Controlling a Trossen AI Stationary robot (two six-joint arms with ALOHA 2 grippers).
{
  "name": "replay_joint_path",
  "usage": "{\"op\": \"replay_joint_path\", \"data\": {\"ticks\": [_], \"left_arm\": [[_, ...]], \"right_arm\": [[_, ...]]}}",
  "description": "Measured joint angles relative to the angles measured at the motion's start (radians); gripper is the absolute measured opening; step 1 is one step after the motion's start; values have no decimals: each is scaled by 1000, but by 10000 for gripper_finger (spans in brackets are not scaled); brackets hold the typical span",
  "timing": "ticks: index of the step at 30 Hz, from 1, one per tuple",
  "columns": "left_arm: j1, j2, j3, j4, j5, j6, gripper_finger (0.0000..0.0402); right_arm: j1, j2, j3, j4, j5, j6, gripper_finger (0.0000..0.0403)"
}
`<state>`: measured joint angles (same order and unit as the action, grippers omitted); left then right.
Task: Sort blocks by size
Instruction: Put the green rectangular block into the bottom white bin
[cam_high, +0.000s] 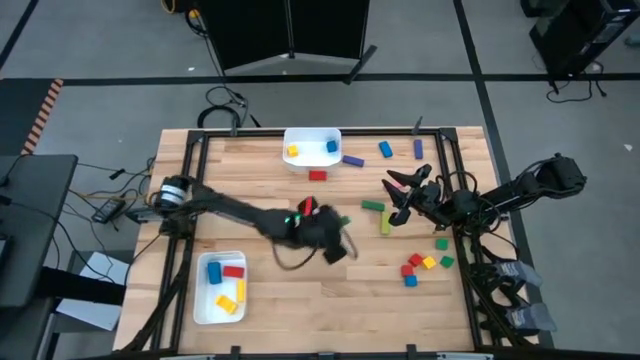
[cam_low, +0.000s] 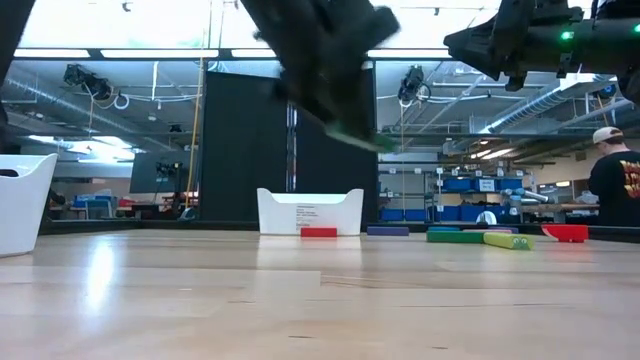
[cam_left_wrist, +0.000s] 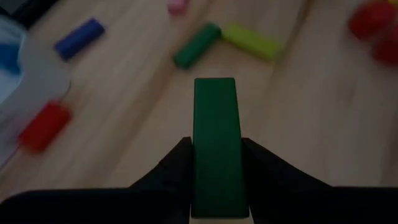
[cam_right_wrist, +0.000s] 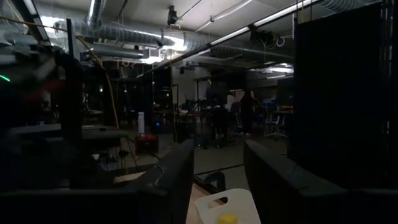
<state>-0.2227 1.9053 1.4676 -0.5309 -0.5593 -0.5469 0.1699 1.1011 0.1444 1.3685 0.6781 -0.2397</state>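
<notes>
We see a long green bar (cam_left_wrist: 215, 146) clamped in our left gripper (cam_left_wrist: 215, 158), its long axis pointing straight ahead beyond the fingers; our right gripper (cam_high: 398, 196) hangs apart, empty.

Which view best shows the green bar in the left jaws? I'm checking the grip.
The left wrist view: the green bar sits clamped between both fingers. High and low views show only a sliver; the right wrist view, none.

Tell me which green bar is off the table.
The green bar clamped in the left end effector, held above the wood. The other green bar lies flat beside a yellow bar.
</notes>
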Motion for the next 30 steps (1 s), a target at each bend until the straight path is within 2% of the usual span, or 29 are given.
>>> {"op": "replay_joint_path", "data": {"ticks": [6,11,15,21,27,30], "left_arm": [[-133,-105,-1,-384,-29,-283,111],[-279,-193,-1,-617,26,-547,111],[-403,-241,0,-743,137,-750,111],[-587,-251,0,-875,293,-1054,111],[-709,-251,0,-936,320,-1290,111],[-734,-237,0,-952,337,-1344,111]], "right_arm": [[0,0,0,0,0,0,144],[0,0,0,1,0,0,142],[0,0,0,3,0,1,143],[0,0,0,3,0,1,142],[0,0,0,3,0,1,137],[0,0,0,3,0,1,138]]}}
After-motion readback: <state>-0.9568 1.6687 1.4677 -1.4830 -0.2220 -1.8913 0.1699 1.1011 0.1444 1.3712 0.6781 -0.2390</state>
